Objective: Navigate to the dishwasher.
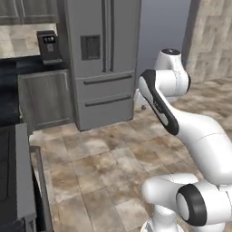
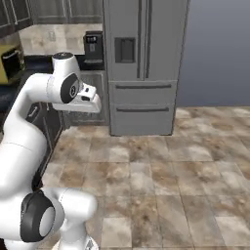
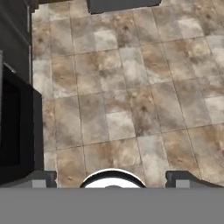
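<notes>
Gripper [image 3: 112, 177]: two dark finger tips spread wide at the bottom of the hand view, nothing between them, pointing down at the tiled floor [image 3: 131, 87]. In the right base view the hand sits folded at the end of the white arm [image 2: 29, 127], level with the fridge's upper drawer.

Fridge [image 1: 102, 59]: tall, grey, double doors with a dark dispenser panel in the left door, two drawers below with horizontal bar handles. Stands against the back wall; taken as the landmark for what follows.

Coffee machine [image 1: 49, 45]: dark, with a small lit panel, on the dark worktop [image 1: 27, 65] just left of the fridge (also seen in the right base view, same place).

Cabinet door [image 1: 45, 97]: grey wood-grain, under that worktop, touching the fridge's left side.

Toaster-like yellow item [image 2: 10, 61]: further left of the fridge on the worktop; too small to identify surely.

Dark appliance front [image 1: 11, 181]: well left of the fridge and much nearer the base, along the left cabinet run, with a grey edge strip; cropped by the frame. Whether this is the dishwasher cannot be told, as no control strip is visible, only a long grey bar handle. The same dark panel lies at the left edge of the hand view.

Blue-grey wall [image 2: 219, 49]: right of the fridge.
</notes>
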